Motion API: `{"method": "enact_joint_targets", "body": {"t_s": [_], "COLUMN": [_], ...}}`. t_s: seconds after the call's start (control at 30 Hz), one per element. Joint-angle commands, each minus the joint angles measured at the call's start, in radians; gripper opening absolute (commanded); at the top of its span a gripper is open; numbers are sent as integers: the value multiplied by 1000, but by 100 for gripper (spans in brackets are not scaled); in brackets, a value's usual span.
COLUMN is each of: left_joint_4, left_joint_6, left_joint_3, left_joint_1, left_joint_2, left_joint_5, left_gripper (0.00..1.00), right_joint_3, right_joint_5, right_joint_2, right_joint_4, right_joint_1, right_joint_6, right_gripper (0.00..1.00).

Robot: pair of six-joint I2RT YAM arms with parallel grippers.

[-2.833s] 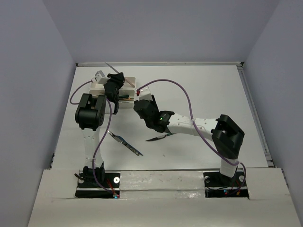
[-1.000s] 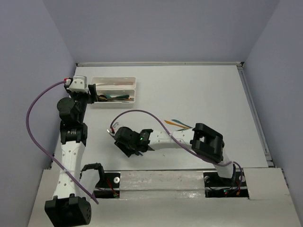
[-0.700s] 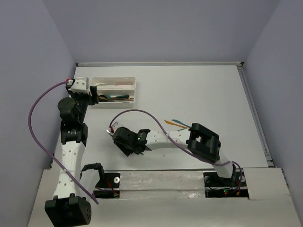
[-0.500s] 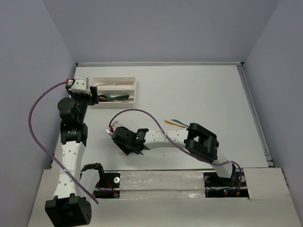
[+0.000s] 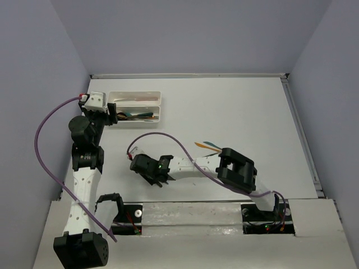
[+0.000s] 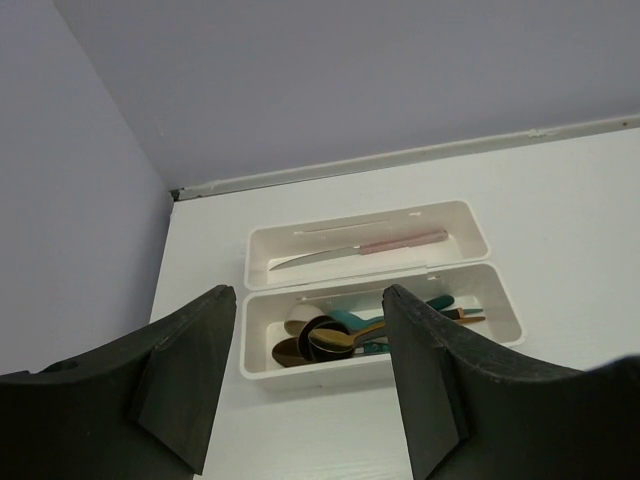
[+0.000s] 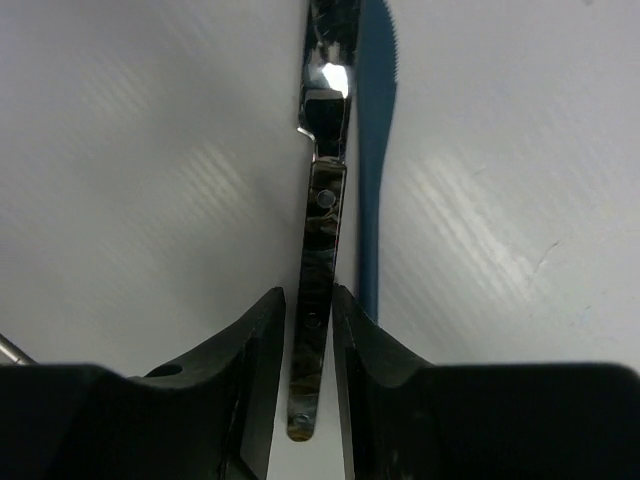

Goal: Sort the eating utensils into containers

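My right gripper (image 5: 145,168) is low on the table, near the front and left of the middle. In the right wrist view its jaws (image 7: 310,300) are still slightly open around the handle of a silver knife (image 7: 322,215) that lies flat. A dark blue knife (image 7: 377,140) lies right beside it, touching. Two white trays stand side by side at the back left. The far tray (image 6: 262,245) holds a pink-handled knife (image 6: 370,245). The near tray (image 6: 503,322) holds several spoons (image 6: 335,338). My left gripper (image 6: 308,300) is open and empty, just left of the trays (image 5: 159,116).
An orange and a teal utensil (image 5: 206,146) lie on the table beside my right arm's forearm. Grey walls close the table in on the left, back and right. A purple cable loops above my right arm.
My right gripper has crept left along the table over the last second. My left arm has stayed put beside the trays. 2.8 s ago both grippers were up at the trays.
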Motion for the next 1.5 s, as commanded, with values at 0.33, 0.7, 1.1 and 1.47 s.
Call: {"method": "enact_joint_targets", "body": {"t_s": [0.33,0.7,1.1,1.47], "left_joint_4": [53,55,59,52], "left_joint_6": [15,14,20,29], "left_joint_3": [-19,-21,-21,-11], "left_joint_1": [13,19,22,35], "left_joint_2": [-13,-17,-20,-17], "left_joint_5": [17,16,3,-30], "left_gripper": [72,72,72,73], "right_joint_3": [8,94,125,-58], "right_joint_5": [73,62,13,200], "right_joint_2": [39,117,152,-91], "right_joint_4": [-168,-192,-228,-12], "right_joint_1": [142,98,98,98], "right_joint_6": [32,14,-49,-161], "right_gripper": [32,45,4,0]}}
